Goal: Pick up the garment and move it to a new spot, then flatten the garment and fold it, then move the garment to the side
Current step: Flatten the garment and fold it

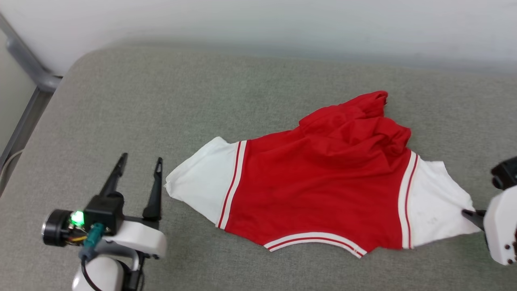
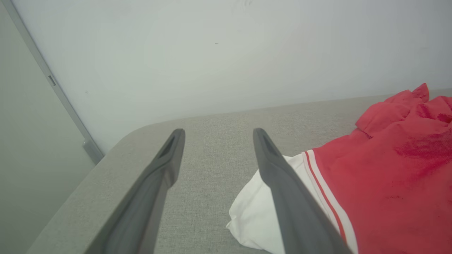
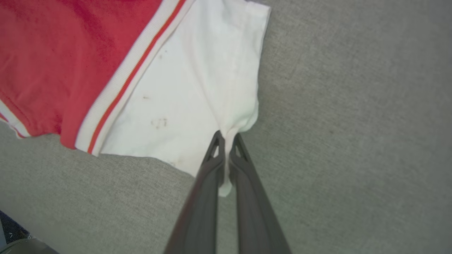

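Red garment (image 1: 323, 186) | white sleeves spread | striped trim | far edge bunched

Grey fabric cushion (image 1: 161, 101); pale wall (image 1: 258, 20) behind; grey metal post (image 1: 30, 64) at left.

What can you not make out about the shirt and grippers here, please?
- Garment underside, head view: faces the cushion.
- Its far hem, head view: buried in red folds.
- Right gripper, head view: cut by the right edge.
- Sleeve edge, left wrist view: behind a finger.
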